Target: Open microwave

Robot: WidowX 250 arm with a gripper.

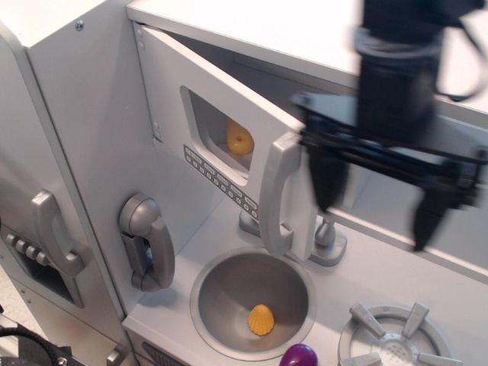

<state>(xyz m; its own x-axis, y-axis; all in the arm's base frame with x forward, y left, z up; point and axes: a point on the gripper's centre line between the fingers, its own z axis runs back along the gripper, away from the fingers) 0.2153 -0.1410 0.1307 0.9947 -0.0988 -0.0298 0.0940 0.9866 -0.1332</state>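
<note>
The flat grey microwave door [229, 145], with its small rounded window, is swung partway out from the grey toy kitchen. It sits in the upper middle of the frame. You can see a dark gap along its top edge, so the door is no longer flat against the wall. I would say the job is mostly done. What may be left is to swing the door out wider, if it should stand fully open.

The black robot claw [374, 206] is in the right part of the frame, to the right of the door. Its two fingers are spread wide apart and there is nothing between them. It has let go, and it does not touch the door. The claw looks blurry.

The door has a long silver-grey handle [284, 194] standing up and down on its free edge, near the middle of the frame. Under the window runs a slanted strip of tiny buttons [221, 183]. Through the window you can see a small yellow thing [239, 139] inside the microwave.

Below the door, on the grey kitchen surface [396, 282], is a round silver sink bowl [221, 293] with a little yellow toy [261, 319] lying in it. A grey toy telephone [147, 242] hangs at the left.
</note>
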